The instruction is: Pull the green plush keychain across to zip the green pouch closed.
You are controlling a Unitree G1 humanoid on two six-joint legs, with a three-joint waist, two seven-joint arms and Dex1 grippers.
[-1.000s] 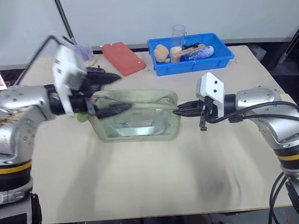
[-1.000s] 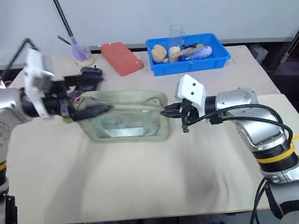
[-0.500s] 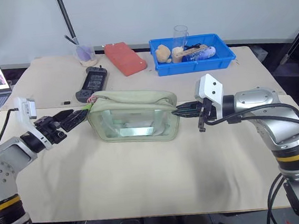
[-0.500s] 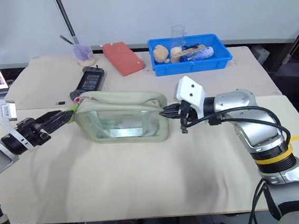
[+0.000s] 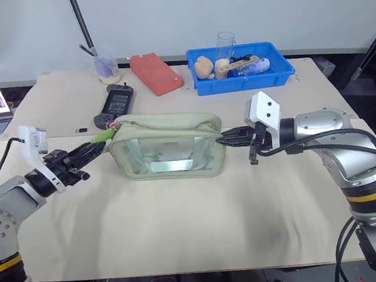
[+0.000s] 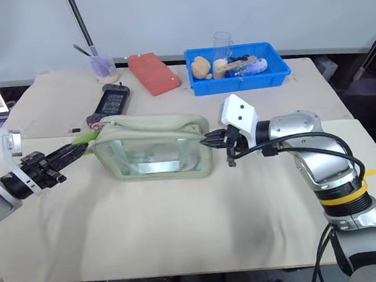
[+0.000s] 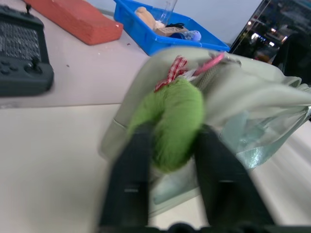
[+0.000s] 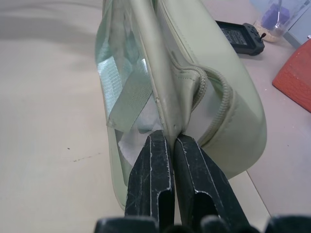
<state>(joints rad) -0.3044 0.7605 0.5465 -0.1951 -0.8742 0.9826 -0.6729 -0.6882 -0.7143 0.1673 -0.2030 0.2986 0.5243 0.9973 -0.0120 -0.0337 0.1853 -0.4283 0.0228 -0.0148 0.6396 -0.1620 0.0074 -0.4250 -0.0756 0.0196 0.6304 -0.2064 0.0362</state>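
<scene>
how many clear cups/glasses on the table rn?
2. One purple-tinted cup at the table's far edge, left of the red case, with a stick in it. One clear glass standing in the blue bin. The bin's contents could hide more.

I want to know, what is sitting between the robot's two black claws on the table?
The green pouch, seen from the head views.

Pouch [image 5: 168,146] upright mid-table, window panel facing camera. Left gripper [image 5: 97,148] at its left end — fingers pinched on keychain [image 5: 105,136]. Right gripper [image 5: 226,137] clamps pouch's right end — bin [image 5: 281,72], red case [image 5: 156,73] behind.
</scene>
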